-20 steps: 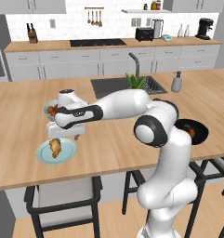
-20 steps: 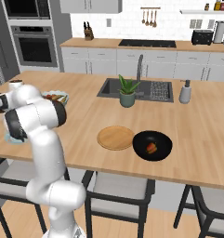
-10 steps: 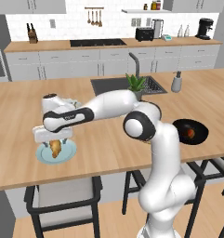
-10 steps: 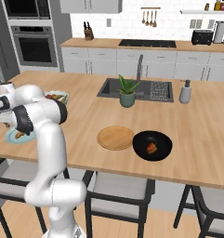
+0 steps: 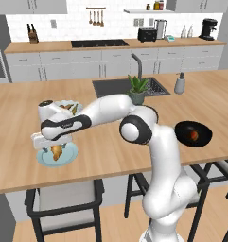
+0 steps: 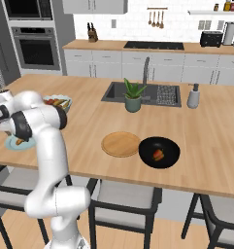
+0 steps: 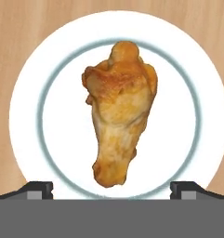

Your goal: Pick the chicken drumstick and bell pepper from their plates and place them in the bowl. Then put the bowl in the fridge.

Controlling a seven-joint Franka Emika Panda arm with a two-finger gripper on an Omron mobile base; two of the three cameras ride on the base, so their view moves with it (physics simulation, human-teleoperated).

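Observation:
The golden-brown chicken drumstick (image 7: 118,121) lies on the pale blue plate (image 7: 29,93) near the island's front left edge. My gripper (image 7: 111,189) hangs open just above it, one fingertip either side of the narrow end and nothing between them. From the left base view the gripper (image 5: 51,145) sits low over the drumstick (image 5: 57,151) and plate (image 5: 68,157). The red bell pepper (image 6: 158,155) rests inside the black bowl (image 6: 171,146), beside the bare tan wood plate (image 6: 121,144). The bowl (image 5: 203,134) with the pepper (image 5: 194,135) lies at the counter's right.
A pale bowl of mixed fruit (image 5: 68,108) stands just behind the blue plate. A potted plant (image 6: 133,96), the sink (image 6: 159,95) and a soap dispenser (image 6: 193,96) sit further back. Stools stand below the counter's front edge.
The arm has swung left and lowered, bringing the open gripper from beside the fruit bowl down over the drumstick on the blue plate. Nothing else moved.

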